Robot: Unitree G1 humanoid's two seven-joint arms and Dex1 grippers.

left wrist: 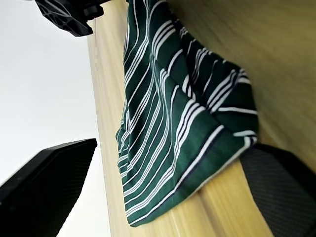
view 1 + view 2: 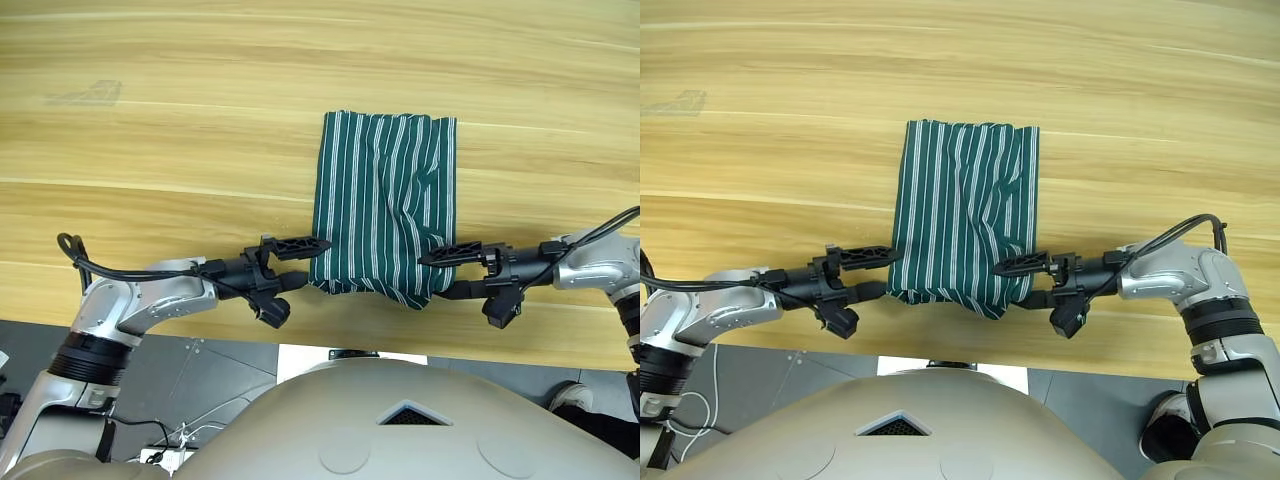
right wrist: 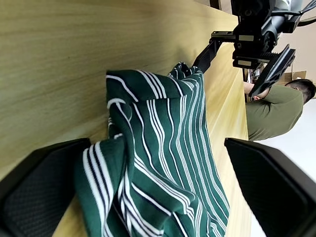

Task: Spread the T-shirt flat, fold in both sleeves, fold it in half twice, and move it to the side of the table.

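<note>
T-shirt, 1, folded, has 2 near corners between wide-open left fingers and right fingers.

The light wood-grain tabletop has long board seams running from its left edge to its right. A dark green T-shirt with white stripes lies on it, folded into a rectangle. It sits about midway between the left and right edges, close to the near edge but short of it. Its near right corner is rumpled. A faint grey smudge marks the wood toward the far left.

Soft striped cloth T-shirt — smooth wooden table
</note>
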